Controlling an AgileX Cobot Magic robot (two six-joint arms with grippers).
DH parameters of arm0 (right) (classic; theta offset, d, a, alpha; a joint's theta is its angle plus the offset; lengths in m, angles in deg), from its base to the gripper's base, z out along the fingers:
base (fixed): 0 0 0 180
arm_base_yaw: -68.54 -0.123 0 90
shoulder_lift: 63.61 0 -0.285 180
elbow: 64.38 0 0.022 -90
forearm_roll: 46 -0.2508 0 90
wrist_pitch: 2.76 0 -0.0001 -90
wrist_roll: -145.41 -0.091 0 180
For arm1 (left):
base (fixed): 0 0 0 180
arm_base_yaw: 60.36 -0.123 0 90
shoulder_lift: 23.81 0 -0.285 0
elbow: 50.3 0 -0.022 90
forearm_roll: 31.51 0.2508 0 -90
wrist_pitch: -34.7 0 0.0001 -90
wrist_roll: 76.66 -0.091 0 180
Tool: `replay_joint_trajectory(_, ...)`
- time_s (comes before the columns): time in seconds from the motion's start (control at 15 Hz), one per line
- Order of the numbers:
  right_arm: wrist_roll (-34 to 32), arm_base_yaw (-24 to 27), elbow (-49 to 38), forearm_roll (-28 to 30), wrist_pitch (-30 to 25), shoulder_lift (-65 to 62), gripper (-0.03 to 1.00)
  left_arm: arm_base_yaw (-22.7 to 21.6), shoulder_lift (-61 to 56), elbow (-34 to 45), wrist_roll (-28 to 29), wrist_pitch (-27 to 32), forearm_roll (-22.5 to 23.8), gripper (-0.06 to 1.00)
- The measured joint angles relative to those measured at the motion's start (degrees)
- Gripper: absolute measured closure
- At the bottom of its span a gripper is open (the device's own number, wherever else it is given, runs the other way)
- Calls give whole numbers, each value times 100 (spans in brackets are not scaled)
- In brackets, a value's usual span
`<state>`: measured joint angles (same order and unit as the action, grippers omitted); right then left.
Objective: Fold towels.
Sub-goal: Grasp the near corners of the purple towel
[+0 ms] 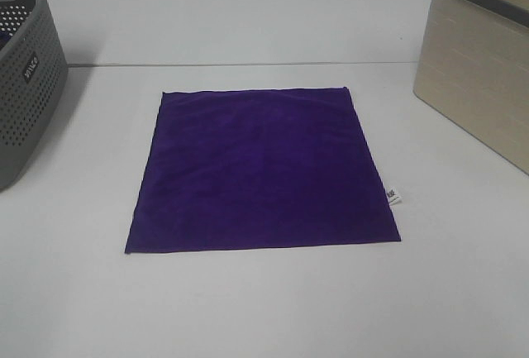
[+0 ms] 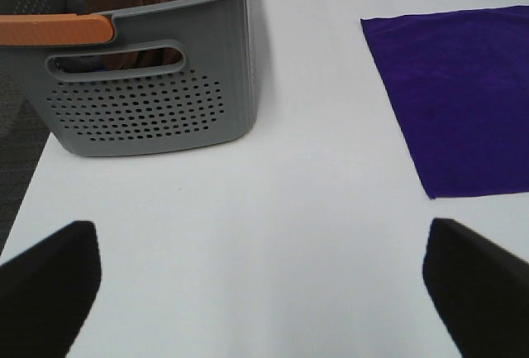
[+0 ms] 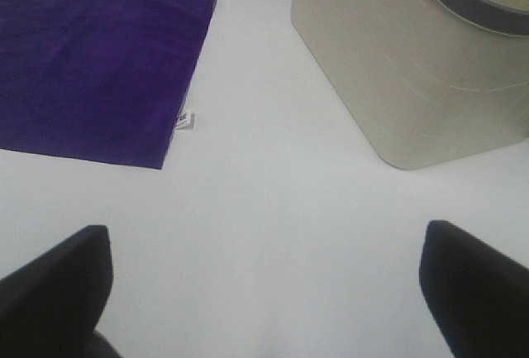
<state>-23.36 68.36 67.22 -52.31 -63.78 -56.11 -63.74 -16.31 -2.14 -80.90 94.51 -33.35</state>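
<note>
The deep purple towel (image 1: pixel 263 168) lies flat and unfolded in the middle of the white table, with its small white tag (image 1: pixel 394 197) on the right edge. Part of it also shows in the left wrist view (image 2: pixel 463 93) and in the right wrist view (image 3: pixel 91 69), where the tag (image 3: pixel 185 119) is visible. My left gripper (image 2: pixel 264 292) is open and empty above bare table, off the towel's left side. My right gripper (image 3: pixel 264 292) is open and empty above bare table, off the towel's right side. Neither arm shows in the exterior high view.
A grey perforated basket (image 1: pixel 25 77) stands at the left; in the left wrist view (image 2: pixel 149 85) it holds brown and blue cloth. A beige basket (image 1: pixel 483 69) stands at the right, also in the right wrist view (image 3: pixel 413 60). The table's back edge (image 1: pixel 248 64) runs behind the towel.
</note>
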Motion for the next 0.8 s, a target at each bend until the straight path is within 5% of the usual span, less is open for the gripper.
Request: replay_joint_trajectory(0.8, 0, 0, 0, 0, 0, 0, -1, 0, 0, 0, 0, 0, 6, -4)
